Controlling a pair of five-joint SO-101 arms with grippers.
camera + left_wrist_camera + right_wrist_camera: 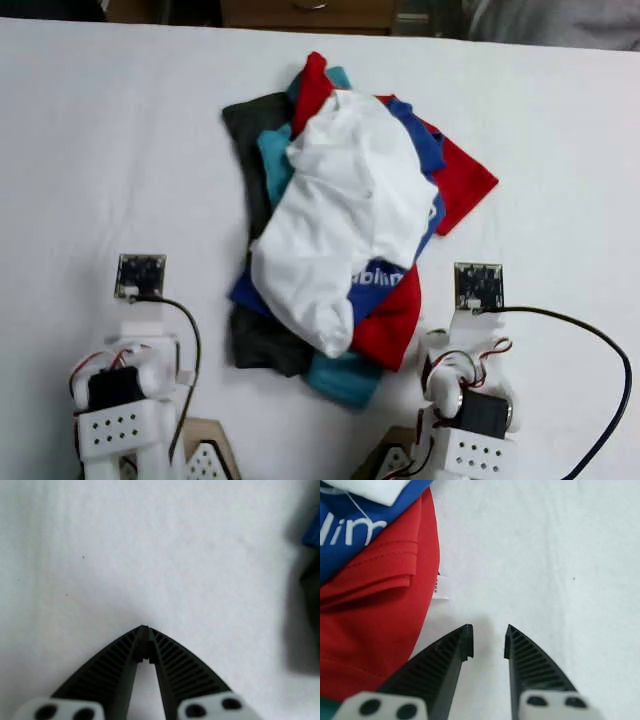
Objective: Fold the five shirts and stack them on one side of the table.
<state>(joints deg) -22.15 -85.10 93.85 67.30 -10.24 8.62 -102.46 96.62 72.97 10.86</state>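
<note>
Shirts sit unfolded in one heap mid-table. You've got white on top and blue under it, with red poking out at 2 and 5 o'clock, teal at 6 and black at 7. Left gripper is clenched on nothing, over bare table at the heap's 8 o'clock. Right gripper is released, jaws slightly apart, at 5 o'clock just beside red.

Your white cloth-covered table carries one rumpled heap of white, blue, red, teal and black shirts mid-table.
</note>
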